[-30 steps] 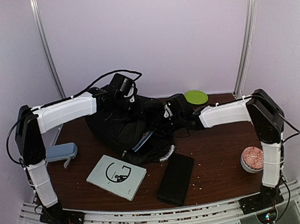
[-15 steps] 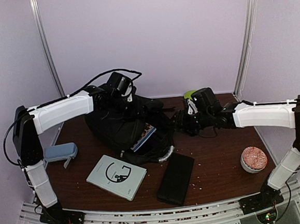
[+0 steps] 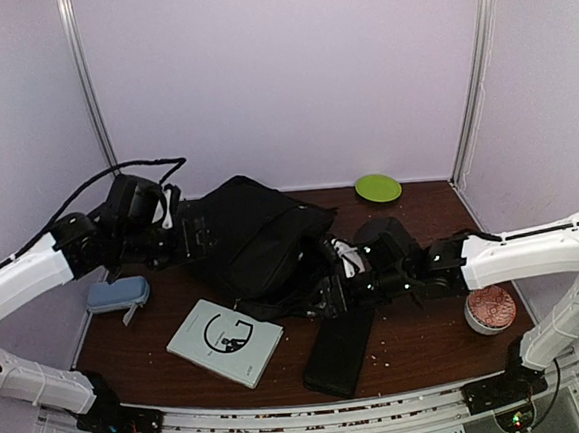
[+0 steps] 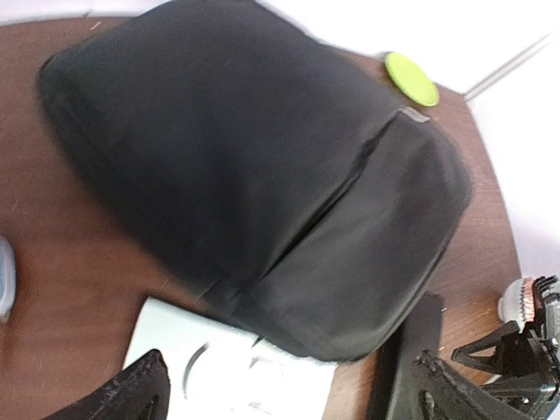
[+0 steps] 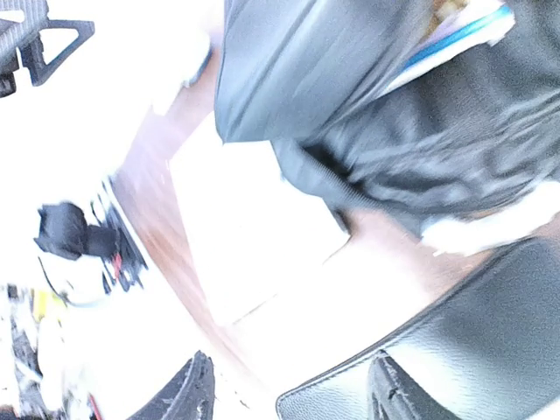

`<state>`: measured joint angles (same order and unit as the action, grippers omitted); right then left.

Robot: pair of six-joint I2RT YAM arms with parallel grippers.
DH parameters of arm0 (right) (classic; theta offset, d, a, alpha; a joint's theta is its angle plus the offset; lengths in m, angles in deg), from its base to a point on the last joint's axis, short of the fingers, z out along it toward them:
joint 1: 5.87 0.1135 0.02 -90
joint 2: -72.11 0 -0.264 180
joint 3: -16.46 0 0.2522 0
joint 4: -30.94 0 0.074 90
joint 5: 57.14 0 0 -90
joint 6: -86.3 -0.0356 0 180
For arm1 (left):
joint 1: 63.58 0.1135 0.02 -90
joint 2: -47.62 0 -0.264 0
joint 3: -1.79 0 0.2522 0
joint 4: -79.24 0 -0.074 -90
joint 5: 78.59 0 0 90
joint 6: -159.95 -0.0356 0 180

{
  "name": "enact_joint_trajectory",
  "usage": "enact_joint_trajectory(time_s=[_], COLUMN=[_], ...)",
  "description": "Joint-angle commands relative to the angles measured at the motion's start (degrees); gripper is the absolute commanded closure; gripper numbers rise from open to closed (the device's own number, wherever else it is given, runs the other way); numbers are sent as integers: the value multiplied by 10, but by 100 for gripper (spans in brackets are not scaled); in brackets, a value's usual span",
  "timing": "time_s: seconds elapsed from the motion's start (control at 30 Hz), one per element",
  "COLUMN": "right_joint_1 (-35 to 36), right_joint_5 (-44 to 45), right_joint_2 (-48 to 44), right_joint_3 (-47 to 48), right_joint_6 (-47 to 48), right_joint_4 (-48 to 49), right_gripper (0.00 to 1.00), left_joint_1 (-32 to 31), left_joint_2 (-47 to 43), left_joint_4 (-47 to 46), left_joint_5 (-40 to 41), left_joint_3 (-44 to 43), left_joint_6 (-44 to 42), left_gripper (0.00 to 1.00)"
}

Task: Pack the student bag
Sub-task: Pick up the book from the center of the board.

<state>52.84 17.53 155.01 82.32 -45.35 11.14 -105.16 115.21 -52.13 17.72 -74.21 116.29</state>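
The student bag [image 3: 256, 239], mid-frame, is judged soft and saggy, best gripped at a seam; left gripper [image 4: 289, 391] and right gripper [image 5: 287, 389] are seen with jaws apart.

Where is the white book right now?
Top view: the white book lies front-left, just nearer than the student bag, left of the slim black case.

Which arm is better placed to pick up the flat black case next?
Right, probably: the right gripper hangs open just above the far end of the case, while the left gripper sits across the bag, farther off.
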Motion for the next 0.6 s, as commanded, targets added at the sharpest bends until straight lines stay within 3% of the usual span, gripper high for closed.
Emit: enact_joint_trajectory(time_s=[0.0, 0.17, 0.4, 0.57], right_joint_1=[32, 43, 49, 48], right_joint_5=[8, -14, -6, 19], right_joint_2=[68, 149, 225, 264], right_joint_3=[24, 52, 85, 101], right_joint_6=[30, 6, -38, -57], right_joint_4=[29, 65, 89, 94], right_gripper=[42, 43, 43, 43], left_joint_1=[-4, -7, -10, -10], left_joint_2=[-104, -166, -190, -195], left_joint_4=[-5, -22, -1, -54], left_joint_5=[60, 47, 77, 72], left_joint_3=[140, 259, 323, 377], left_joint_6=[93, 162, 243, 286], left_gripper=[2, 4, 7, 7])
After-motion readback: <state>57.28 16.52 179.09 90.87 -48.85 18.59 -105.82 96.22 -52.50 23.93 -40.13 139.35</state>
